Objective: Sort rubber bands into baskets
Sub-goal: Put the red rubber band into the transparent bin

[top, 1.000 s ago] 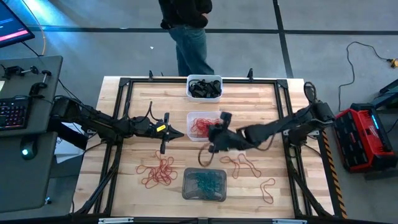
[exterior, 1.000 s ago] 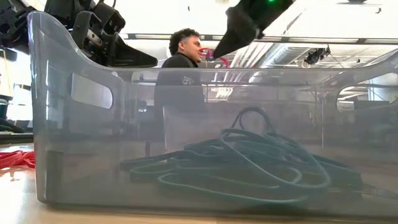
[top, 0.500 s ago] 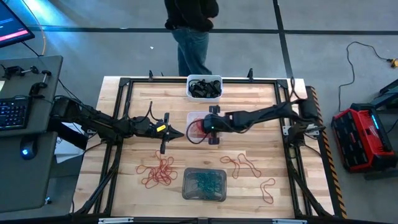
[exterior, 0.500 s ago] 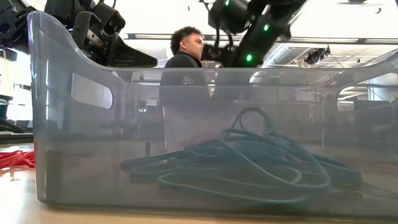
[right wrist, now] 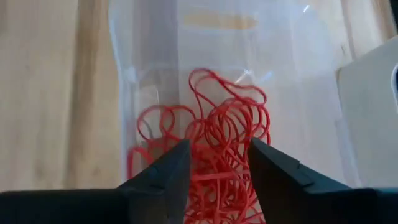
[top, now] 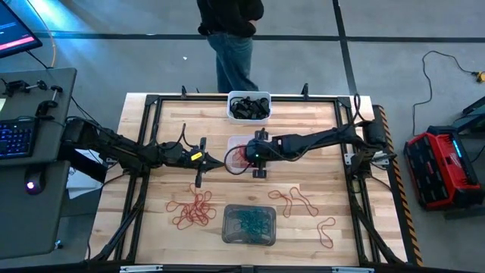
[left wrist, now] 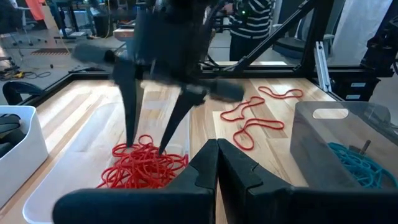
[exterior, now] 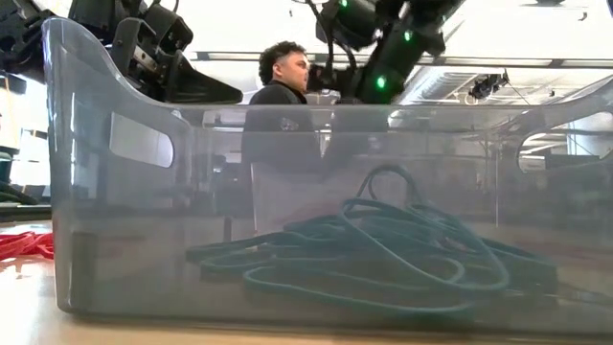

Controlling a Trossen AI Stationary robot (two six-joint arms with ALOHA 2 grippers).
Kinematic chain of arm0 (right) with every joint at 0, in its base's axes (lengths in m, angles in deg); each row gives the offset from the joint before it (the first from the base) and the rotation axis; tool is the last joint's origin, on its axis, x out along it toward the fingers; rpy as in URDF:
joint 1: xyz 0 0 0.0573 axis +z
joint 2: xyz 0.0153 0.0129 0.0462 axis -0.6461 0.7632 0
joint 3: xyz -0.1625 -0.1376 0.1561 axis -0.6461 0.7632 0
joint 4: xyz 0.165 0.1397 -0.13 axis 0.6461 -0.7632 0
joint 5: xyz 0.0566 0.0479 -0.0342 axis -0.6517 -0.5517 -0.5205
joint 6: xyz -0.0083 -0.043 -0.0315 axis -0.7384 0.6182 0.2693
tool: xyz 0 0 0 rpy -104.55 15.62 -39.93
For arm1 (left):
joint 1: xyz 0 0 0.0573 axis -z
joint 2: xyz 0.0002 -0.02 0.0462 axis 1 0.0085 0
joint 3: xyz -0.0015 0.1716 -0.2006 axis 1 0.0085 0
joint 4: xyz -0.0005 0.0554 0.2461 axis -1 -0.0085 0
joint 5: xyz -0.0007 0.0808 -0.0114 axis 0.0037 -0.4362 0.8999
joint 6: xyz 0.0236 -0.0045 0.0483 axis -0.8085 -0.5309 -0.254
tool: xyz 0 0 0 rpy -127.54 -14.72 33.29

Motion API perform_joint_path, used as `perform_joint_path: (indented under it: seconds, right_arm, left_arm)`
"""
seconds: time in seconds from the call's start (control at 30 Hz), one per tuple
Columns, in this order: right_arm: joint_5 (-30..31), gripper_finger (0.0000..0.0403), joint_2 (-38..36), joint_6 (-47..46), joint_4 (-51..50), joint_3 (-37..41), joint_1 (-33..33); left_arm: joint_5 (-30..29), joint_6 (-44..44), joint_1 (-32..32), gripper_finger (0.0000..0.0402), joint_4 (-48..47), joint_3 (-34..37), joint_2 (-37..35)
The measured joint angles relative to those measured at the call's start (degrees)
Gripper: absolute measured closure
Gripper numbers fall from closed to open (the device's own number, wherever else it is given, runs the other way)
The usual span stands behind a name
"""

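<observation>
The clear basket (top: 236, 142) at mid table holds a heap of red rubber bands (right wrist: 214, 134). My right gripper (right wrist: 217, 165) hangs over it, tipped down and open, with its fingertips (left wrist: 130, 142) at the top of the heap. My left gripper (top: 221, 162) waits shut just left of that basket. The white basket (top: 248, 106) at the far edge holds black bands. The grey basket (top: 248, 225) near the front holds teal bands (exterior: 383, 249). Loose red bands (top: 191, 211) lie on the table left of the grey basket, and more (top: 294, 201) lie to its right. My right gripper comes slanting down from the table's right, its two fingers spread over the red heap (left wrist: 146, 163) in the clear basket. Whether the tips touch the bands cannot be told.
One more red band (top: 326, 231) lies near the front right. A black frame (top: 151, 102) runs round the tabletop. A person (top: 231, 38) stands beyond the far edge. In the low view the grey basket's wall (exterior: 115, 192) blocks most of the scene.
My right gripper has swung from near the front of the clear basket toward the far-left, over that basket, sinking and tipping further down. For the last half second it has moved only a little.
</observation>
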Motion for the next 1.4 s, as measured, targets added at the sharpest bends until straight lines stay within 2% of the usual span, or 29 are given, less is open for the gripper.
perform_joint_path:
  seconds: [0.1, 0.23, 0.3, 0.4, 0.5, 0.83, 1.07, 1.17, 1.3, 1.4]
  right_arm:
    - [0.42, 0.0273, -0.23, -0.68, -5.57, -3.85, 1.96]
    - [0.06, 0.0363, -1.78, -1.47, -9.97, -6.36, 5.92]
    - [-0.31, 0.0391, -3.23, -3.82, -10.71, -6.46, 7.93]
    - [-0.37, 0.0387, -5.01, -8.28, -11.11, -6.46, 11.09]
    - [0.89, 0.0399, -5.94, -10.79, -11.81, -6.46, 14.38]
    - [8.41, 0.0402, -6.10, -24.34, -15.41, -6.46, 24.41]
    - [10.38, 0.0403, -6.10, -28.50, -16.83, -6.46, 27.89]
    - [8.52, 0.0403, -6.19, -27.67, -14.06, -4.76, 27.87]
    - [2.90, 0.0403, -6.36, -26.15, -4.97, 1.82, 26.90]
    - [1.51, 0.0403, -6.91, -27.59, -1.62, 5.91, 26.54]
  left_arm:
    - [0.00, 0.00, 0.00, 0.0402, -0.05, 0.00, 0.00]
    - [0.00, -0.83, 0.02, 0.0402, -0.65, 0.01, 0.00]
    - [0.00, -1.44, 0.02, 0.0402, -0.68, -0.01, -0.01]
    - [0.00, -1.24, 0.02, 0.0401, -0.55, -0.01, 0.01]
    - [0.14, -1.07, 0.02, 0.0401, -0.55, -0.01, -0.01]
    - [0.20, -1.88, 0.04, 0.0401, -0.38, -0.01, 0.00]
    - [0.20, -1.95, 0.04, 0.0401, -0.38, -0.01, -0.01]
    - [0.20, -1.93, 0.04, 0.0402, -0.39, -0.01, 0.01]
    - [0.20, -1.92, 0.04, 0.0402, -0.38, -0.01, 0.00]
    - [0.20, -1.84, 0.04, 0.0402, -0.38, -0.01, -0.01]
